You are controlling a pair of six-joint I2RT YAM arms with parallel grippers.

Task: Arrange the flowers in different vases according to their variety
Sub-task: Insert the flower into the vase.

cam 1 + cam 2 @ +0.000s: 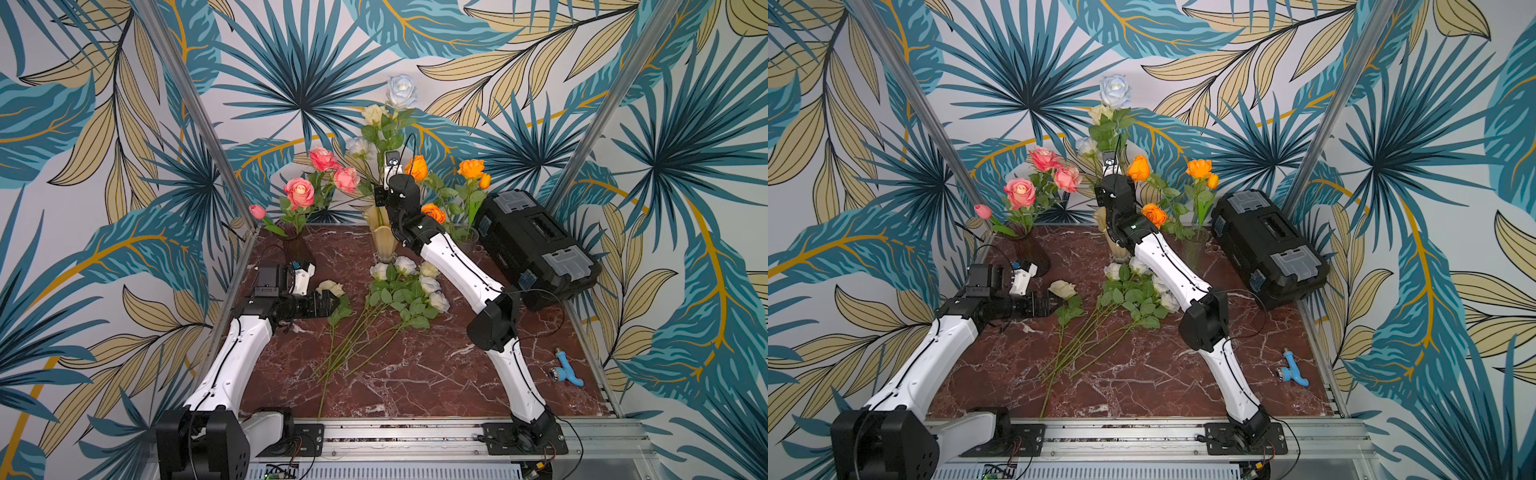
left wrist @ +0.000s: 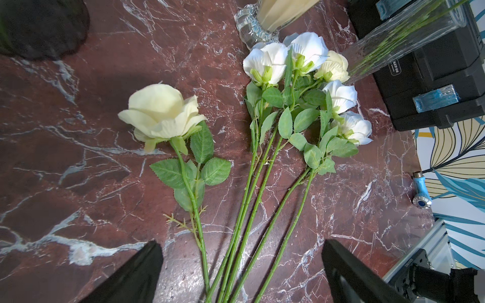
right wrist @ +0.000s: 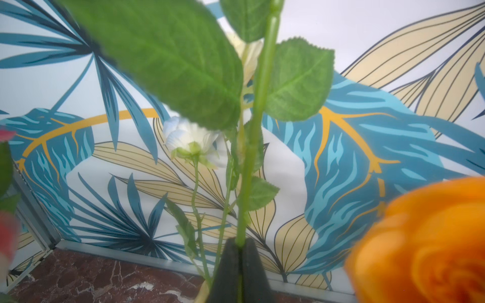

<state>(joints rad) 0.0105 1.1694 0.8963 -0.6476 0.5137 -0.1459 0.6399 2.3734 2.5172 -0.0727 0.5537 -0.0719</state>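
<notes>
A: Quick count pls — vases?

B: 3, all along the back of the desk [image 1: 415, 374]: purple vase [image 1: 297, 249], cream vase [image 1: 384, 243], clear vase [image 1: 467, 239].

A: And what's in them?

B: Purple vase: 3 pink roses [image 1: 299, 193] + 1 pink tulip [image 1: 257, 212]. Clear vase: 3 orange roses [image 1: 471, 168] + 1 orange tulip bud [image 1: 484, 180]. Over the cream vase, 3 pale blooms stand at different heights: pale-blue rose [image 1: 402, 89] on top, cream bloom [image 1: 374, 113] below it, white bloom [image 1: 358, 146] lowest.

A: Loose ones?

B: 6 lie flat on the desk. 1 lone cream rose [image 2: 160, 110] on the left arm's side, and near it a bunch of 5 white roses [image 2: 265, 63], stems fanned toward the front, heads just beside the cream vase's foot.

A: End effectors?

B: Left end effector [image 2: 240, 244]: fingers spread wide, clear of every stem, hovering over the loose flowers. In its wrist view the stems run down between the two fingers. Right end effector [image 3: 240, 249]: pressed together, pinching a leafy green stem [image 3: 258, 105] that stands upright over the cream vase, among the pale blooms. Can't tell which bloom tops it, nor whether its lower end sits in the vase — the arm hides that.

A: Anything else?

B: 1 black toolbox [image 1: 536, 241] at the back right, just beside the clear vase, and 1 small blue fitting [image 1: 567, 370] near the desk's right edge, well apart from the flowers.
</notes>
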